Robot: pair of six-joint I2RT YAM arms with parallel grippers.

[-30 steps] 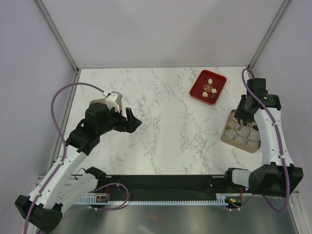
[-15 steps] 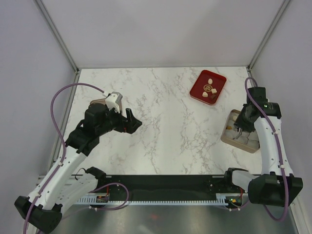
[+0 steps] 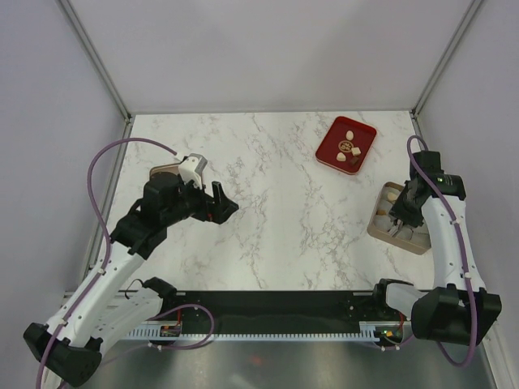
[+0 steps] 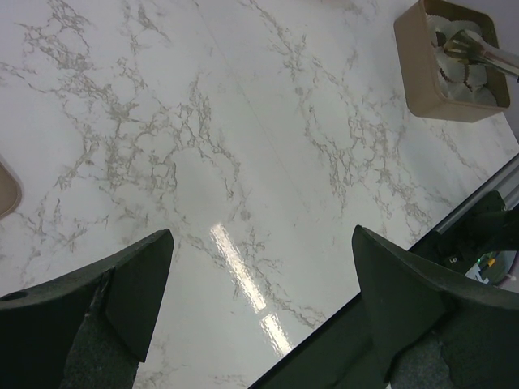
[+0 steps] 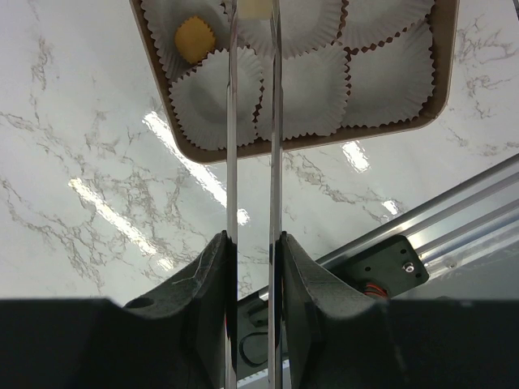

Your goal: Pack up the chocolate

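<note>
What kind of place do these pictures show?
Probably a robot test cell in a laboratory: plain grey wall panels enclose a white marble-patterned tabletop, and two white jointed robot arms, left and right, stand on a black base rail.

A robotics lab test cell: plain pale panel walls in aluminium framing box in a marble-patterned counter. Two white-and-black arms are bolted to a black rail at its near edge, trailing loose purple cables.
</note>
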